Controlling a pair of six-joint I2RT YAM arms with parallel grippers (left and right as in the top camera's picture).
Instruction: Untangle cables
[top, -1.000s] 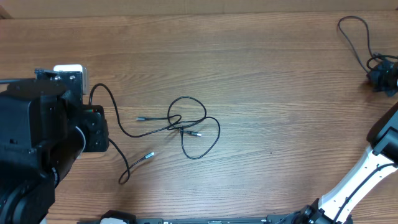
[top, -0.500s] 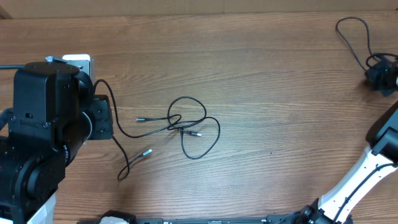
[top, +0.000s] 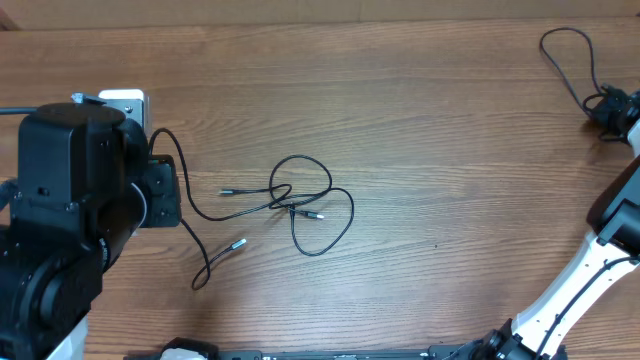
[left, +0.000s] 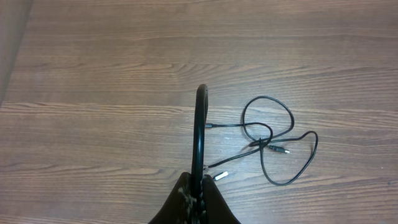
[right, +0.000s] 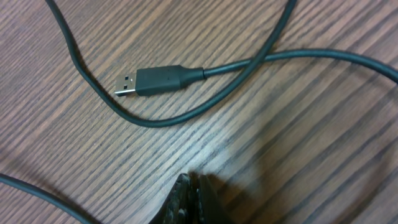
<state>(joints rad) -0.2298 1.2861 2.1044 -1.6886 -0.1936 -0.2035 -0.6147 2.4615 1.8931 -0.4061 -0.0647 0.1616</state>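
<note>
Thin black cables (top: 300, 200) lie looped and crossed at mid-table, with silvery plug tips (top: 238, 244) at the loose ends. They also show in the left wrist view (left: 273, 134). My left gripper (left: 200, 190) is shut on one black cable, which arches up from the jaws (left: 201, 118) and runs to the tangle. In the overhead view the left gripper (top: 150, 165) is at the left. My right gripper (top: 612, 105) is at the far right edge. Its jaws (right: 189, 186) are shut with nothing visible between them, just above the wood near a separate cable with a USB plug (right: 155, 79).
A separate black cable loop (top: 565, 50) lies at the back right corner by the right gripper. A white piece is part of the left arm. The right arm's white link (top: 585, 280) crosses the front right.
The left arm has barely moved and the held cable's arch looks the same. The right gripper has shifted slightly toward the back. The tangle has not moved.
</note>
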